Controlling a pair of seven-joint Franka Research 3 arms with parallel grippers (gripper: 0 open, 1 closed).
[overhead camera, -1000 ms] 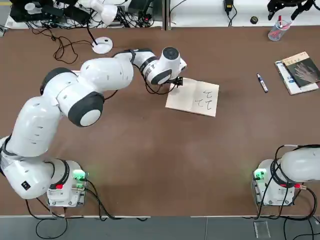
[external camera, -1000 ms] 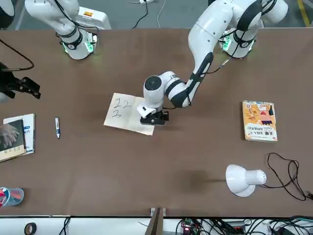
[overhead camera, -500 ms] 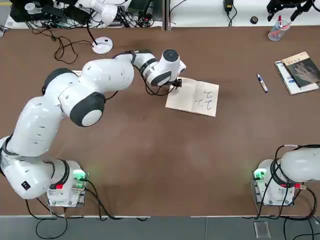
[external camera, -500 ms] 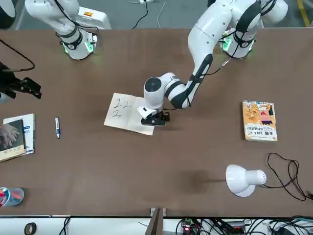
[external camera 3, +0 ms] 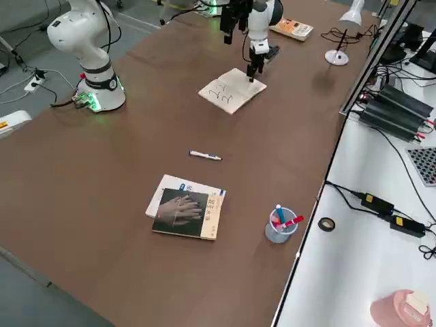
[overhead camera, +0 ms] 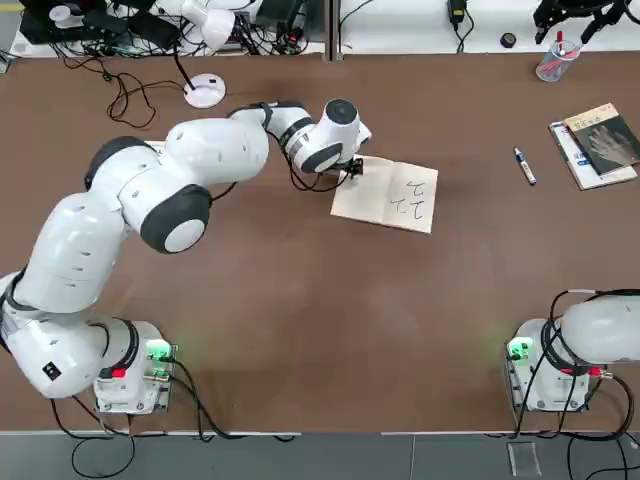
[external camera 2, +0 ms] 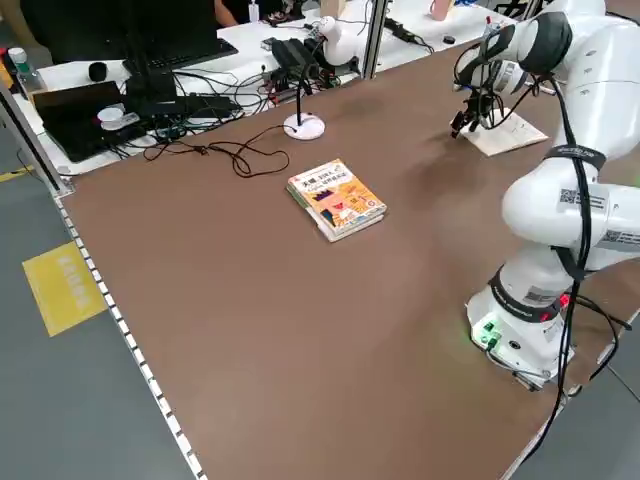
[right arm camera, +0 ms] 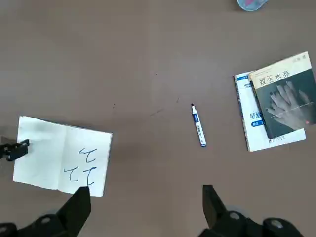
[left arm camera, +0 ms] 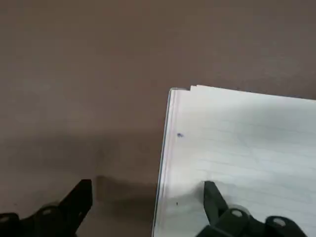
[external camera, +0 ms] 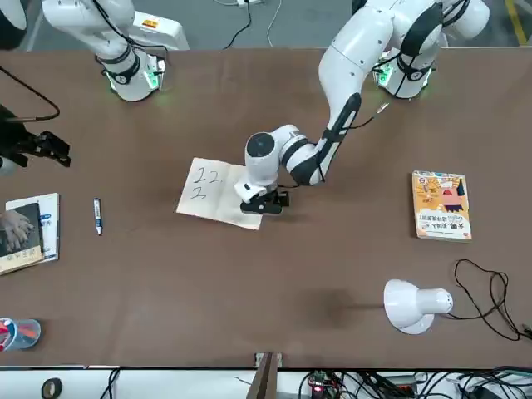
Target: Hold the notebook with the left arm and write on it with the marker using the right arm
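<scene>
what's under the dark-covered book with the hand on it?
A white-and-blue book or booklet lies under the dark-covered book, its edge strip and one corner sticking out. The rest of its cover is hidden, and so is anything else beneath.

Robotics lab. 2 white arms bolted at one edge of long brown table [overhead camera: 300, 330], bases lit green. White bench [external camera 3: 354, 225] along table's far side: power bricks, cables, dark electronics. Yellow floor marking [external camera 2: 65, 285] on grey floor beyond table's end. Desk lamp [external camera: 411, 306] on table.
</scene>
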